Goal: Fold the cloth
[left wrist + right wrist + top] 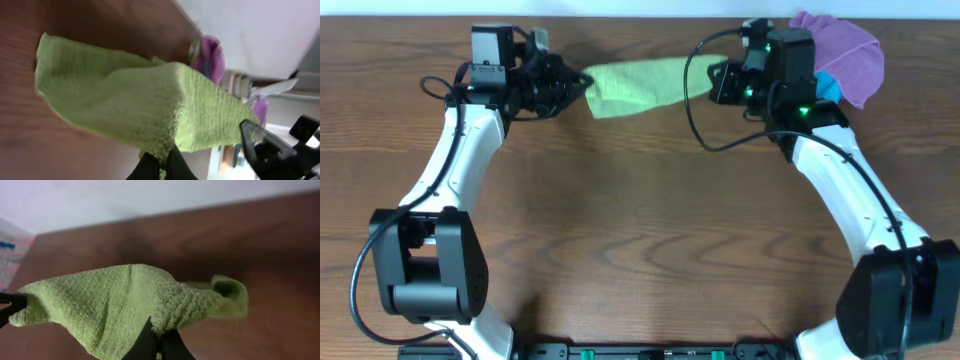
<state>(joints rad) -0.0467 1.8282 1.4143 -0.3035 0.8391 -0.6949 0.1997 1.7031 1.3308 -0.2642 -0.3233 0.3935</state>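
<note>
A green cloth [640, 86] hangs stretched between my two grippers at the far middle of the table. My left gripper [582, 88] is shut on its left end, and my right gripper [716, 82] is shut on its right end. In the left wrist view the cloth [135, 100] spreads out from the black fingertips [161, 162] pinching it. In the right wrist view the cloth [115, 300] is pinched at a corner by the fingertips [159, 339], with a loose fold drooping to the right.
A purple cloth [850, 48] over a blue one [828, 86] lies at the far right corner, behind my right arm. The brown wooden table [640, 230] stretches toward the near edge.
</note>
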